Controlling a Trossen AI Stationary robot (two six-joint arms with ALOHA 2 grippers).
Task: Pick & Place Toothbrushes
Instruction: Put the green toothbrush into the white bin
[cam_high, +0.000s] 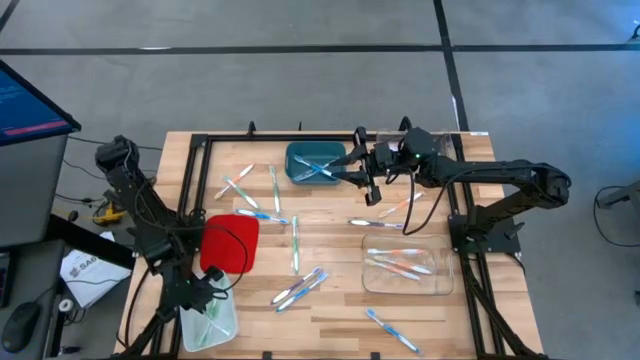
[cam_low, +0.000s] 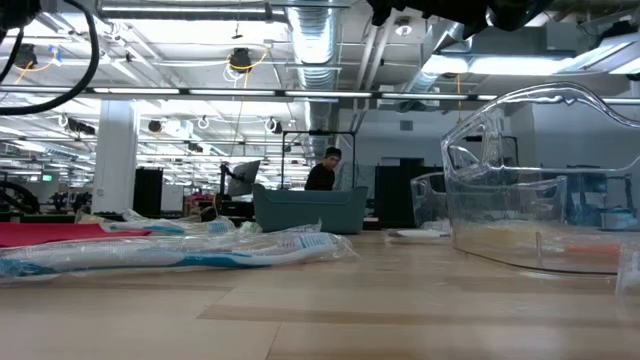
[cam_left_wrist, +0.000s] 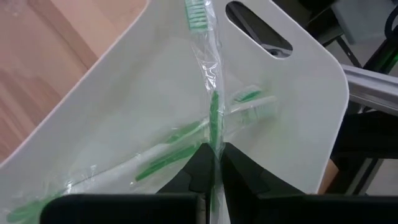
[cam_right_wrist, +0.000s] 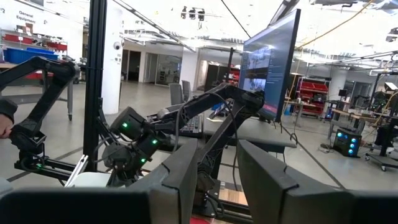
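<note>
Green toothbrush (cam_left_wrist: 213, 118) in clear wrap hangs pinched in the left gripper (cam_left_wrist: 213, 163), long axis running roughly flat over the white tray (cam_left_wrist: 298, 112) at the surface's near-left corner. Right gripper (cam_high: 368, 178) hovers by the teal bin (cam_high: 300, 160), fingers apart, empty.

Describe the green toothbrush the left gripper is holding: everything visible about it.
The green toothbrush is a thin green-and-white plastic stick sealed in a clear, crinkled wrapper, its green bristle head pointing away from the left gripper, which is shut on its handle. It hangs over the white bin at the table's near-left corner, above other wrapped green toothbrushes lying inside.
</note>
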